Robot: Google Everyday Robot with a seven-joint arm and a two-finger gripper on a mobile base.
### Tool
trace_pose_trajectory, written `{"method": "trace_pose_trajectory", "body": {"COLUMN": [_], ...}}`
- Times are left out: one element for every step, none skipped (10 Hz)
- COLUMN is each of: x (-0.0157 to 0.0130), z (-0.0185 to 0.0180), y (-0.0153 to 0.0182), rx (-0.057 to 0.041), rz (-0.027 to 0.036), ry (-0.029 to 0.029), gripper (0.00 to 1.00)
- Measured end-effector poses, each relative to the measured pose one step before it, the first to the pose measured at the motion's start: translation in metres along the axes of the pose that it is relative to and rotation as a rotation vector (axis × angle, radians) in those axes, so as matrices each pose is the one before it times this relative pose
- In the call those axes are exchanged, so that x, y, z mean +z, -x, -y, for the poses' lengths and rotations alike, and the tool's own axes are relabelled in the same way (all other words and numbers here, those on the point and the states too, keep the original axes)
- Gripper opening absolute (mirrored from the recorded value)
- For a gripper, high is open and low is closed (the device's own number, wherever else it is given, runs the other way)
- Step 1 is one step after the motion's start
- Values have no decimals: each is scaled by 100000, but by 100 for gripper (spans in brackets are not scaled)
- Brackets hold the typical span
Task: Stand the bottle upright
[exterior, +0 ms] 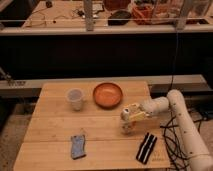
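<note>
Gripper: the pale two-finger gripper (131,120) hangs low over the right part of the wooden slat table (55,132); its opening cannot be made out.
Bottle: the small slim orange-red bottle (128,128) sits right at the gripper, mostly hidden; whether it is gripped cannot be told.
Bowl: round orange bowl (107,94), nothing visible inside.
Cup: translucent white plastic cup (75,99), contents unclear.
Others: a blue crumpled packet (78,145); a flat black bar (145,148).

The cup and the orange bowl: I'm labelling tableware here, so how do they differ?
The cup is pale, translucent, taller and narrow; the bowl is orange, wide and shallow. The cup stands left of the bowl, farther from the gripper, which is low over the table. Both sit upright, open end up.
</note>
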Motion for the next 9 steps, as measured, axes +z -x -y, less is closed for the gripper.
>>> {"method": "trace_pose_trajectory", "body": {"x": [-47,-48,-91,18,110,68,-3,-21,27], "z": [-15,11,26,43,-15,26,36,39,32], "y": [-32,29,-86,-49,-59,-53,-17,0,-29], "rx": [-89,53,-227,-181,-161,-356,-469,-413,-582], "rz": [553,214,353,383,424,501,254,135,117], "ry": [522,215,111,-303,-286,-280,-177,-91,-154], "gripper": [0,0,0,0,4,17,27,37,51]}}
